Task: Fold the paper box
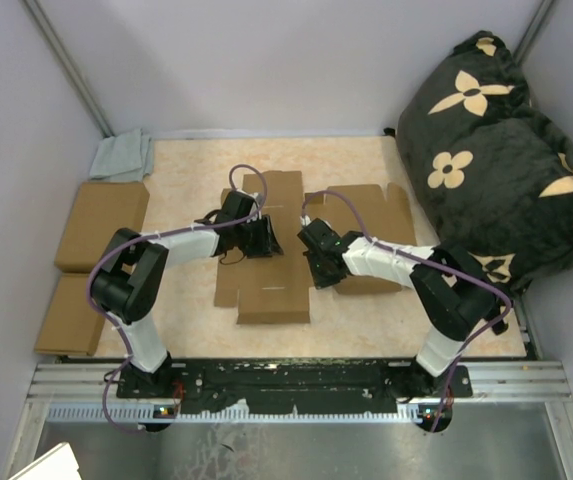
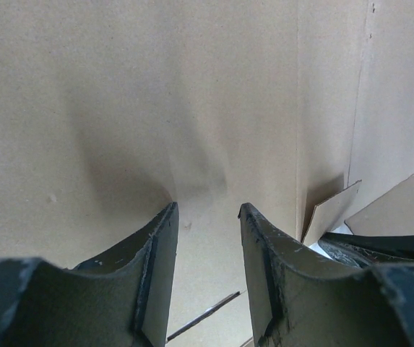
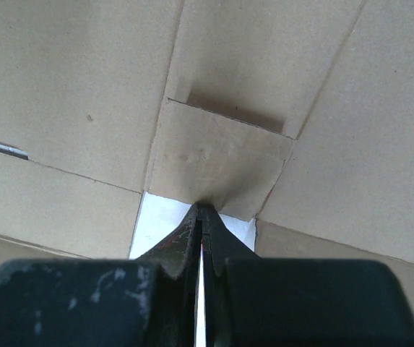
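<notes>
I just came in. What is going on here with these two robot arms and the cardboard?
A robot is working on a brown corrugated cardboard sheet with flaps and creases, which lies spread out on the beige table and is not yet a box. The left gripper hangs over the sheet with its jaws open and holds nothing. The right gripper is shut, its tip at the edge of a small flap.

Matt corrugated-cardboard paper box (faintly creased)
</notes>
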Controlling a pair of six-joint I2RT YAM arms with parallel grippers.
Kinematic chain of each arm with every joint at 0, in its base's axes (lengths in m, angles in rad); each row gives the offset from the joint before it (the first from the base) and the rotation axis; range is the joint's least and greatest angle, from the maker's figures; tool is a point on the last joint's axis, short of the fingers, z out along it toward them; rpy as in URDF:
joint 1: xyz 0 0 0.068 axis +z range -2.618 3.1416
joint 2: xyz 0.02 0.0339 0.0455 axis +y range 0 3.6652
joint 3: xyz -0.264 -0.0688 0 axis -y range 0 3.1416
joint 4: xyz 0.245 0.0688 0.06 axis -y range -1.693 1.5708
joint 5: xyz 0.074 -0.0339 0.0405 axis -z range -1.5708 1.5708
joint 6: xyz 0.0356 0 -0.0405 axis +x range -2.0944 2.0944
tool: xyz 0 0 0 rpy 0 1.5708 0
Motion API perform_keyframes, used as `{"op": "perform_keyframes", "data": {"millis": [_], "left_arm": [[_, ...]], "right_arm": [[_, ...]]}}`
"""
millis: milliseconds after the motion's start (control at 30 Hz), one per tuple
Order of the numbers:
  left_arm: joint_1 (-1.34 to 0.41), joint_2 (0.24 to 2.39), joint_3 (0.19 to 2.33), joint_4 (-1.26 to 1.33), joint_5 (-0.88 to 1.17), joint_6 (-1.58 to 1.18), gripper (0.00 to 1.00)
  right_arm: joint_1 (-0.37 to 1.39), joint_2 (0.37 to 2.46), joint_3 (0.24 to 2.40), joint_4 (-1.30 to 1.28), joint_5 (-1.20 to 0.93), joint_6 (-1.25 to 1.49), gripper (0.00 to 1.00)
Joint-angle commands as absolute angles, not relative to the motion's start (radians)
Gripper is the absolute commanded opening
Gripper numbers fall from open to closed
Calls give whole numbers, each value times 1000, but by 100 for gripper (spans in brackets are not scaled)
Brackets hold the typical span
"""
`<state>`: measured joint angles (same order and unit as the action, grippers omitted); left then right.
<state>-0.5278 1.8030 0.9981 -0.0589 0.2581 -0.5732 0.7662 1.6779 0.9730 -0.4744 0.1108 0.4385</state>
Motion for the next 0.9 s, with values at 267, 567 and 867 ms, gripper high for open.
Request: {"op": "perform_keyframes", "data": {"millis": [267, 567, 867], "left_arm": [[-535, 1847, 998, -166, 220, -541, 47], [-535, 1853, 1000, -171, 216, -539, 46], [-529, 1760, 1017, -207, 177, -505, 50]], "right_arm": [[717, 1695, 1059, -403, 116, 411, 0], [686, 1692, 1090, -399, 90, 395, 0], [685, 1844, 1053, -341, -12, 401, 0]]}}
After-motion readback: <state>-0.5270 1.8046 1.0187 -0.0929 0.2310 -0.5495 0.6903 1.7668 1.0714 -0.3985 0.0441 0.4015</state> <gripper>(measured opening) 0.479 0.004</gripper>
